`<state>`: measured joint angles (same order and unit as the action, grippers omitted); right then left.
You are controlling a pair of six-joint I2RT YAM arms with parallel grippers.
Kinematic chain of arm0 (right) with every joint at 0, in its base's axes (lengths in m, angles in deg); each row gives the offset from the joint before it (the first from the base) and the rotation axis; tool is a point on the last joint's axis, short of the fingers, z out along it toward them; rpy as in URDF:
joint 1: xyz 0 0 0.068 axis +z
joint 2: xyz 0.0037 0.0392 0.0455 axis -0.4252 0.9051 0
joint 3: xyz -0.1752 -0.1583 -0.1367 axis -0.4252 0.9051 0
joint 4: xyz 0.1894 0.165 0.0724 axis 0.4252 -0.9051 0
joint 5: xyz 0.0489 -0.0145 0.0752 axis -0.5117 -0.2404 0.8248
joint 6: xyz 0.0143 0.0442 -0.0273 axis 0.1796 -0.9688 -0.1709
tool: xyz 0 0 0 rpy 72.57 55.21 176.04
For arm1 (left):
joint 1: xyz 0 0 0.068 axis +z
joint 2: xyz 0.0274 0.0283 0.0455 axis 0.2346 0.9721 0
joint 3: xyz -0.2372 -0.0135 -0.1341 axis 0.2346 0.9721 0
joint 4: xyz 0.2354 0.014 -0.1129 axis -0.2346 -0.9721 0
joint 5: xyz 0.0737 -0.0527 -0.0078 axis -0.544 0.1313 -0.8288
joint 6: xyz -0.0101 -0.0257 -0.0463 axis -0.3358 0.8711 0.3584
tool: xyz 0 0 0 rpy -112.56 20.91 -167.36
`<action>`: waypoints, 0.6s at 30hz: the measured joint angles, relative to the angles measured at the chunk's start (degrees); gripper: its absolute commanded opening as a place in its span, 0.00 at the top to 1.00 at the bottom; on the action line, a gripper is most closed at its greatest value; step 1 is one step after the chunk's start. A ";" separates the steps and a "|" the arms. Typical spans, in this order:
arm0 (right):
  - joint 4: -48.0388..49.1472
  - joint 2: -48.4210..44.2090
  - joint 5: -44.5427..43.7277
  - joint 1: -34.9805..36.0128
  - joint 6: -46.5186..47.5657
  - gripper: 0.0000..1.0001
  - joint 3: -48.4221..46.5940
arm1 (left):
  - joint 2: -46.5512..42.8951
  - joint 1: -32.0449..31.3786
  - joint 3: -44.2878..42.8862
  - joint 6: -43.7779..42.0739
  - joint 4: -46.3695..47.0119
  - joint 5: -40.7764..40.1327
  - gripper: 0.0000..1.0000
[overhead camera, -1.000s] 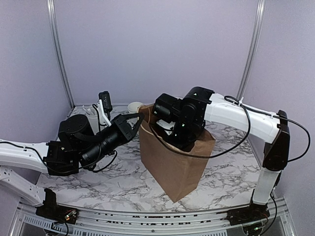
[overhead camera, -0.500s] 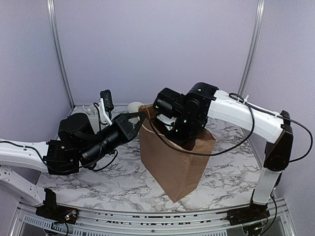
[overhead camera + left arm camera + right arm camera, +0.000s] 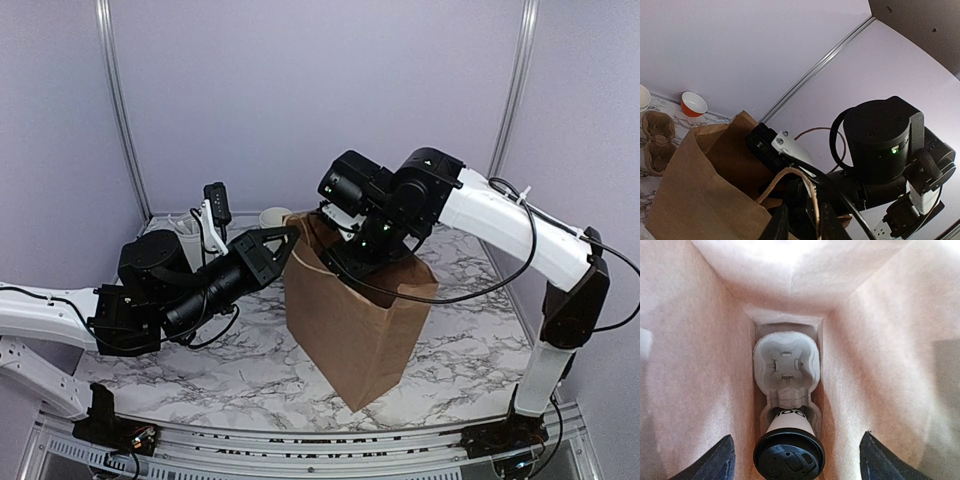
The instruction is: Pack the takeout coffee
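Standing open-topped on a marble-patterned table (image 3: 200,375), a brown paper bag (image 3: 345,330) takes the centre of the scene as two robot arms meet at its mouth. The takeout coffee (image 3: 790,425), a white paper cup with dark lettering and a black lid (image 3: 789,459), sits upright deep inside the bag. It is seated in the near socket of a grey pulp cup carrier (image 3: 786,362) that lies flat on the bag's floor, and the carrier's far socket shows its moulded bottom.

The right gripper (image 3: 797,436) hangs above the cup inside the bag, released. Its two dark fingers (image 3: 720,460) are spread wide to either side of the lid and clear of it, each close to a paper wall. From above, the right arm bends down over the bag's rim, and the paper hides its fingers.

The left gripper (image 3: 285,236) is at the bag's upper left corner, at the rim. Seen from its own wrist, a strand of the bag's twisted paper handle (image 3: 813,197) runs down between its fingers (image 3: 781,225). They stand a little apart rather than pinched on it, and whether either finger touches the strand cannot be told.

Beyond the bag, near the back wall, an orange bowl (image 3: 693,103) sits on the table, with a brown pulp carrier (image 3: 657,137) just in front of it. A white cup (image 3: 272,216) stands behind the bag's left corner.
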<state>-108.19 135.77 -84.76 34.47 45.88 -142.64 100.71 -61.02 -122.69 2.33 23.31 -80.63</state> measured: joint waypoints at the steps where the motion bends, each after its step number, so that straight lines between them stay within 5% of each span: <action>1: 0.07 -0.22 -0.24 0.00 -0.09 0.18 -0.13 | 0.00 0.00 0.00 -0.11 0.00 -0.02 0.71; 18: 7.89 -5.03 -2.58 0.00 0.35 0.15 -5.22 | -1.99 -0.04 0.00 -3.50 -0.35 0.02 0.40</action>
<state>-100.30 130.75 -87.34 34.47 46.23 -147.86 98.72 -61.06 -122.69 -1.17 22.96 -80.61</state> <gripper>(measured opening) 0.850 0.550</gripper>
